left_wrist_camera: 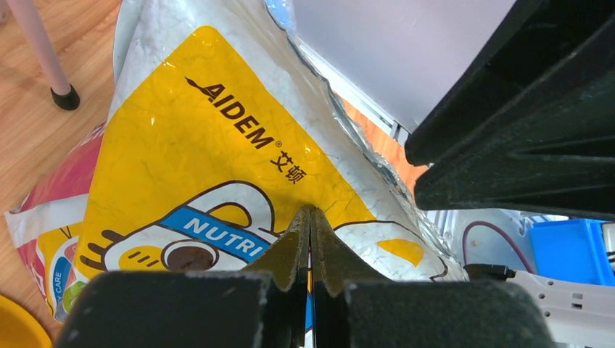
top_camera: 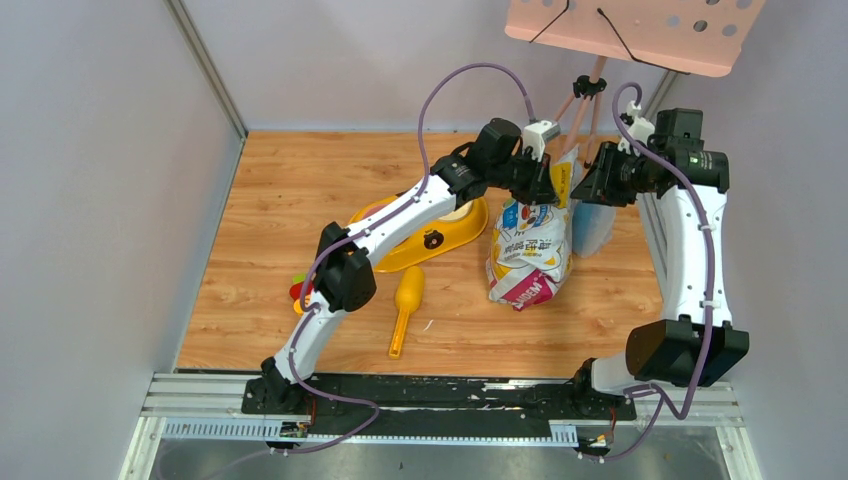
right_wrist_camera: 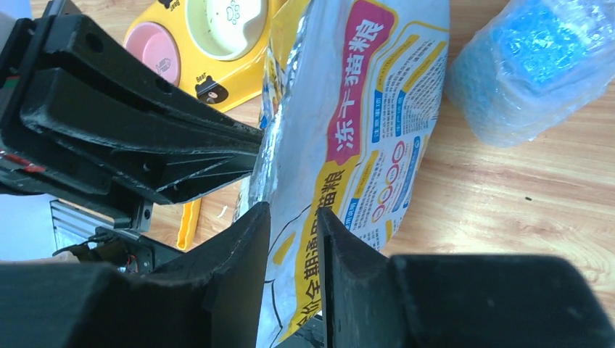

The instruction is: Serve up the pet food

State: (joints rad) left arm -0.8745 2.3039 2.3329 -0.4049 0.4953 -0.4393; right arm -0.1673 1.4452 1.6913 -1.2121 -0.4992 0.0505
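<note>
Left gripper [left_wrist_camera: 310,214]: closed tight on the top edge of the bag [left_wrist_camera: 217,145].
Right gripper [right_wrist_camera: 290,217]: partly open, both jaws just short of the same edge.
Bag: stood on the counter [top_camera: 300,200], just beside the feeder [top_camera: 455,238].
Pet food: I saw none, so I could not tell its place.

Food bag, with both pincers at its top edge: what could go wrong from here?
The left pincer pinches only a thin strip of the bag, so the foil could slip free. The right pincer is close beside it; the two could collide. A hard pull could tip the bag away from the yellow bowl tray and spill its contents on the table.
</note>
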